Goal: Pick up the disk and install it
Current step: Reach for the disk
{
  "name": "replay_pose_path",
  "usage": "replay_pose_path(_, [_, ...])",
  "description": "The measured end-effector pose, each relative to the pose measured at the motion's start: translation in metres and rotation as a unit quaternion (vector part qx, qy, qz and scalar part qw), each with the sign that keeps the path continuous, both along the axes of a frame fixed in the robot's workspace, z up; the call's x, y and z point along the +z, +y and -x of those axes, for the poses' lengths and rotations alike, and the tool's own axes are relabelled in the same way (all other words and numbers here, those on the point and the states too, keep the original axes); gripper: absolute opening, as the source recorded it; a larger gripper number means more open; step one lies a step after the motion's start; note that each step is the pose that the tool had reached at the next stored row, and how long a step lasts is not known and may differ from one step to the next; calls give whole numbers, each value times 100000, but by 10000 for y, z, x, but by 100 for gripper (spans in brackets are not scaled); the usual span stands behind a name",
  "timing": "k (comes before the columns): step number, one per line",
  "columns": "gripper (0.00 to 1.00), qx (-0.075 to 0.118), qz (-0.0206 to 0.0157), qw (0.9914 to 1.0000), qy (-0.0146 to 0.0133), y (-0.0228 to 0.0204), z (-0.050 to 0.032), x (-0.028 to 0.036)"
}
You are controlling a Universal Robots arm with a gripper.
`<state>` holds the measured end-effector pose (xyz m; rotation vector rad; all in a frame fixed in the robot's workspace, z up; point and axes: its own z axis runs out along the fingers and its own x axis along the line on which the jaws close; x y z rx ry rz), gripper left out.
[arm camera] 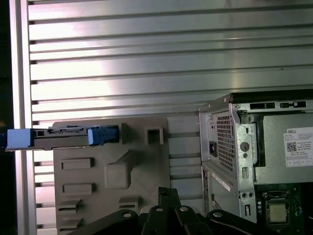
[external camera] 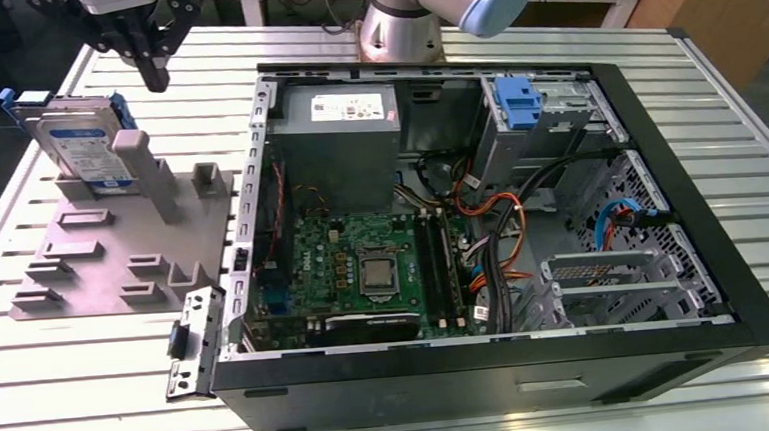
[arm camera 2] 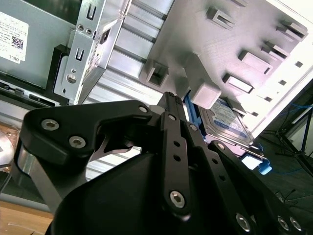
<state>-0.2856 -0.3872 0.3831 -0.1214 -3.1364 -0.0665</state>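
The disk stands on edge in a slot at the far end of a grey fixture plate, at the exterior view's left. It is a silver drive with a white-and-blue label and blue carrier tabs. In the first wrist view the disk shows edge-on, and in the second wrist view the disk leans behind a grey post. My gripper hangs above the fixture, a little to the exterior view's right of the disk and apart from it. Its black fingers are shut with nothing between them.
An open computer case lies at the centre of a slatted metal table. Inside it are a grey power supply, a motherboard, cables and a drive cage with a blue latch. The fixture carries one upright grey post and several low holders.
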Motion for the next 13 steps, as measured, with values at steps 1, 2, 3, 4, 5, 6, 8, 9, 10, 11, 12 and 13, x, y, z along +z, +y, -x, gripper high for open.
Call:
replay_pose_path(1, [11,1,1,100000,2,0,1,0])
replay_pose_path(2, [11,2,1,100000,0,0,2,0])
replay_pose_path(3, [11,1,0,100000,3,0,3,0])
replay_pose_path(4, [11,-1,0,100000,4,0,4,0])
replay_pose_path(5, [11,-1,-1,100000,1,0,6,0])
replay_pose_path(6, [11,-2,-3,100000,0,0,7,0])
replay_pose_path(8, [11,-3,1,100000,3,0,11,0])
replay_pose_path(9, [11,-4,2,100000,5,0,15,0])
replay_pose_path(10, [11,-2,1,100000,3,0,18,0])
replay_pose_path(11, [11,-2,1,100000,4,0,21,0])
replay_pose_path(12, [11,-1,1,100000,5,0,25,0])
replay_pose_path(13, [11,-3,1,100000,3,0,28,0])
